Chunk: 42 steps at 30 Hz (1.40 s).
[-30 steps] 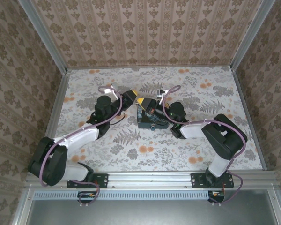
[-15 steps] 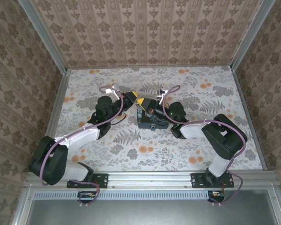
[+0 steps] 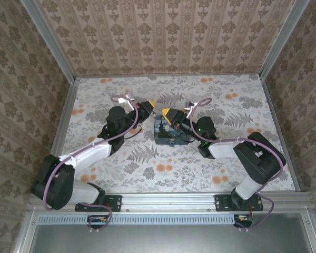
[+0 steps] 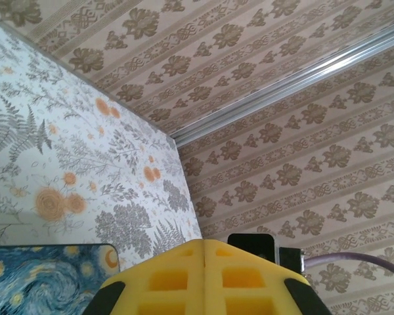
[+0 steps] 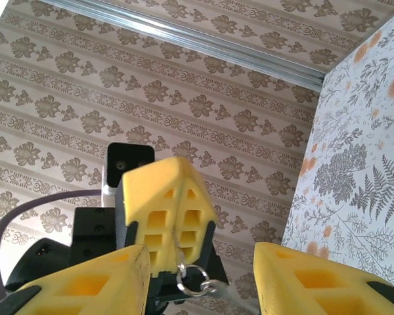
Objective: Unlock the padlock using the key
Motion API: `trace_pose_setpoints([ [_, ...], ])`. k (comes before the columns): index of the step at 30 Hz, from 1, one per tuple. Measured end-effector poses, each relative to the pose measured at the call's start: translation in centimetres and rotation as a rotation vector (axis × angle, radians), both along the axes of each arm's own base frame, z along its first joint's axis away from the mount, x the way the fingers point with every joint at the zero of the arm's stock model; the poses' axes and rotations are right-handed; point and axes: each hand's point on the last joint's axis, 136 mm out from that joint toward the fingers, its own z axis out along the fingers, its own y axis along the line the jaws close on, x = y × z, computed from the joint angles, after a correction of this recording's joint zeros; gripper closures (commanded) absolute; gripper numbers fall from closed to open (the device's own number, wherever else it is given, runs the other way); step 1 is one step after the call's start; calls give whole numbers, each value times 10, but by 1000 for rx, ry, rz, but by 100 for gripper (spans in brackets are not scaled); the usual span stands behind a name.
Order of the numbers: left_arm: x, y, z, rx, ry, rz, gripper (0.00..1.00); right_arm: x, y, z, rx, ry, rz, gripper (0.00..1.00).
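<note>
From above, the left gripper (image 3: 149, 107) and right gripper (image 3: 167, 113) face each other, tips near, over the far edge of the dark-blue box (image 3: 169, 137) on the floral table (image 3: 226, 158). The left wrist view has its yellow fingers (image 4: 177, 279) pressed together, the box (swirly lid) at lower left. In the right wrist view the right gripper's fingers stand spread, and between them the left gripper pinches the key (image 5: 218, 290), its ring (image 5: 189, 275) dangling.

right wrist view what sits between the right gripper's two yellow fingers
The left gripper, its yellow tips shut, pinching a small metal ring with a thin sliver on it, apparently the key. This shows in the right wrist view.
</note>
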Motion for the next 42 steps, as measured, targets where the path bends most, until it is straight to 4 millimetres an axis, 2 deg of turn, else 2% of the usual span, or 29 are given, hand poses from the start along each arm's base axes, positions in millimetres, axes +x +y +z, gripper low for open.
trace_pose_setpoints([
  [4,0,0,7,-5,-17,0,100,1,1,5,2,-16,0,53],
  [9,-1,-2,7,-1,-17,-4,100,0,11,24,16,-72,14,53],
  [14,-2,-4,7,-1,-17,-9,100,-2,20,35,26,-100,31,53],
  [26,-2,-6,14,-7,-32,-1,100,-7,34,24,6,-88,59,58],
  [42,-1,-5,14,-7,-32,3,100,-9,37,23,5,-90,66,75],
])
